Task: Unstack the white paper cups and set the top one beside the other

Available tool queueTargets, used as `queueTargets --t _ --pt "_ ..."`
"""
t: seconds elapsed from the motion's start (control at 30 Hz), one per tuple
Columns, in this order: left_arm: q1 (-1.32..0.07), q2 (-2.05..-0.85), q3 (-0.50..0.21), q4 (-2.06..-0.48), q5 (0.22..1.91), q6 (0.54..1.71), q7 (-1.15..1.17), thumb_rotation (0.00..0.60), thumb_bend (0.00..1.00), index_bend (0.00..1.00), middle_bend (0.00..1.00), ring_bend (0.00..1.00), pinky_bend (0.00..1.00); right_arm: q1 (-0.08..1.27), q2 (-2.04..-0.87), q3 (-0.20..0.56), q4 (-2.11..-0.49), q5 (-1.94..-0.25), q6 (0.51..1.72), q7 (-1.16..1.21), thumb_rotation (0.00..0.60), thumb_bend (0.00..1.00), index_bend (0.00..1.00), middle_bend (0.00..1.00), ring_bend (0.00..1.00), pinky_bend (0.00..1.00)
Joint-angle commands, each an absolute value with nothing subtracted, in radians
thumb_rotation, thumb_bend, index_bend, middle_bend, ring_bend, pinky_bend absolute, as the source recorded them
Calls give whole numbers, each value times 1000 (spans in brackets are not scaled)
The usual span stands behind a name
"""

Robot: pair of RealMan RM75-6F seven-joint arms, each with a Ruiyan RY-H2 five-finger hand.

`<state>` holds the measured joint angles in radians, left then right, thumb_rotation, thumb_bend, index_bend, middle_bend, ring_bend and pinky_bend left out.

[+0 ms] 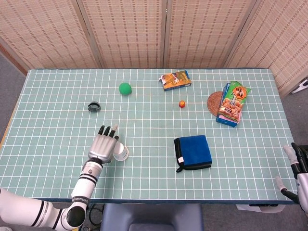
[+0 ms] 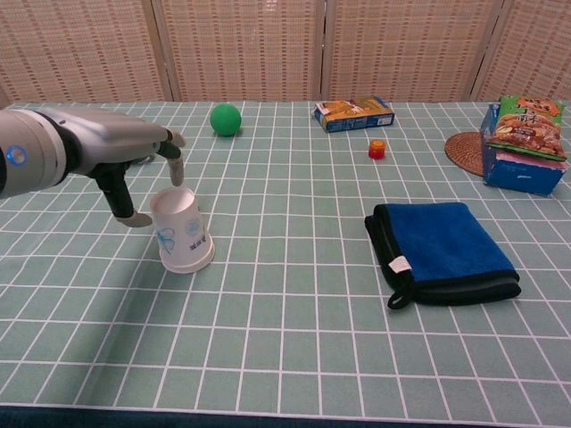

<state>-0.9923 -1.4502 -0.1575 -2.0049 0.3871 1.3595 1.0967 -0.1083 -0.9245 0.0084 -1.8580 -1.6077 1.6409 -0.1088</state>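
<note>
The white paper cups stand stacked upside down, rim on the table, at the front left; a blue print shows on the side. I cannot make out a seam between them. My left hand hovers over and just to the left of the stack, fingers apart and pointing down. One fingertip hangs just above the cup's base and another reaches down beside its left wall; no grip shows. My right hand is off the table's front right corner, fingers spread and holding nothing.
A blue cloth lies folded right of centre. Further back are a green ball, a black ring, a snack box, a small orange cap, and a snack bag on a blue box beside a woven mat.
</note>
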Motion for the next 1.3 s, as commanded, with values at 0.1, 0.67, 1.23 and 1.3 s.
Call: queueTargets --t 0.1,0.67,1.23,1.3 --pt "-994 -1446 -152 -1992 393 1343 1081 600 295 367 0 0 0 -106 -924 9 -1858 -1603 1636 -110 600 310 7 0 0 0" --pt "-1001 -1437 -140 -1988 406 1331 1050 600 295 432 0 0 0 -104 -926 10 -1861 -1595 1634 -117 600 310 8 0 0 0" --pt "-1014 -1432 -146 -2041 404 1395 1072 600 295 455 0 0 0 -103 -923 10 -1859 -1599 1636 -110 600 310 7 0 0 0" --pt "-1016 -1431 -150 -2054 401 1409 1079 600 295 455 0 0 0 -104 -922 9 -1858 -1602 1638 -107 600 310 7 0 0 0"
